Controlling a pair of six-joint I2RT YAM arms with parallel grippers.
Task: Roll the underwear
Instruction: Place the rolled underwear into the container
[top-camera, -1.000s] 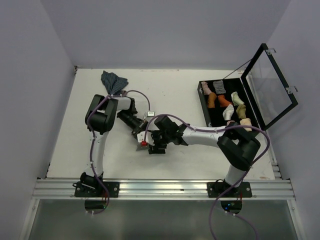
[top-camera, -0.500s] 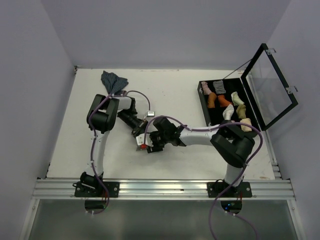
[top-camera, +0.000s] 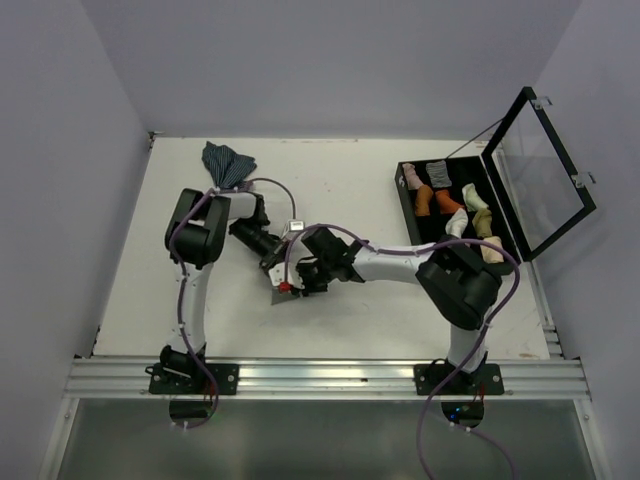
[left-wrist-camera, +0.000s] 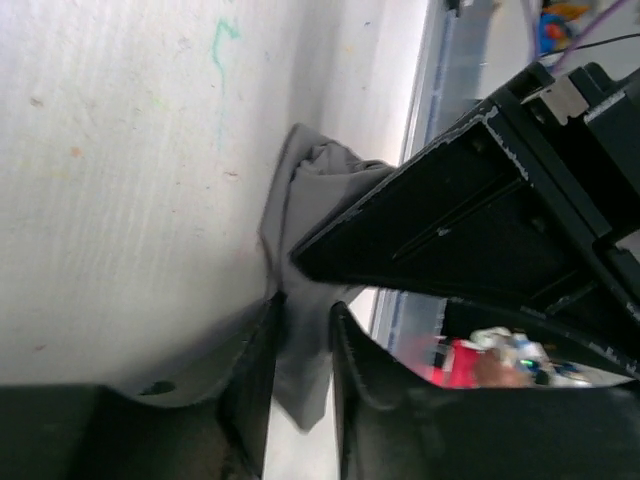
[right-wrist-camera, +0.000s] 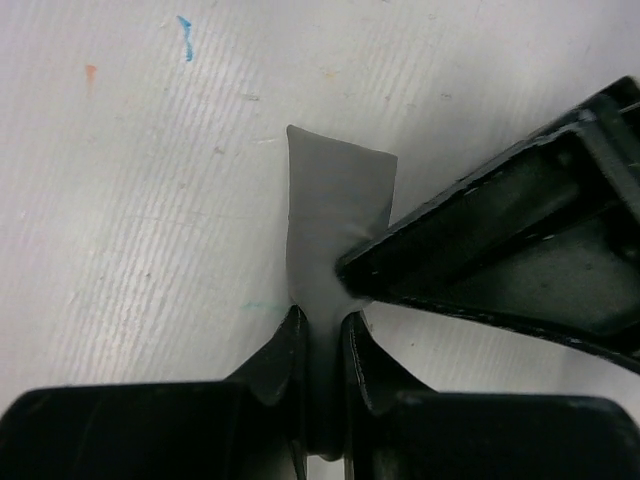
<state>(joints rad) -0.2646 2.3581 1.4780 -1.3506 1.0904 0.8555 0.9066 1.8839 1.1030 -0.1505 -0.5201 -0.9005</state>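
Right pincer (right-wrist-camera: 320, 345) clamped on grey underwear (right-wrist-camera: 335, 205); left pincer (left-wrist-camera: 303, 345) letting go of same cloth, on white table (top-camera: 360, 190).

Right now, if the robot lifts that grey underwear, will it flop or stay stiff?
Probably floppy: the underwear bunches up where the right gripper pinches it. Likely light too, since it looks like thin cloth lying low on the table. It shouldn't roll away or break.
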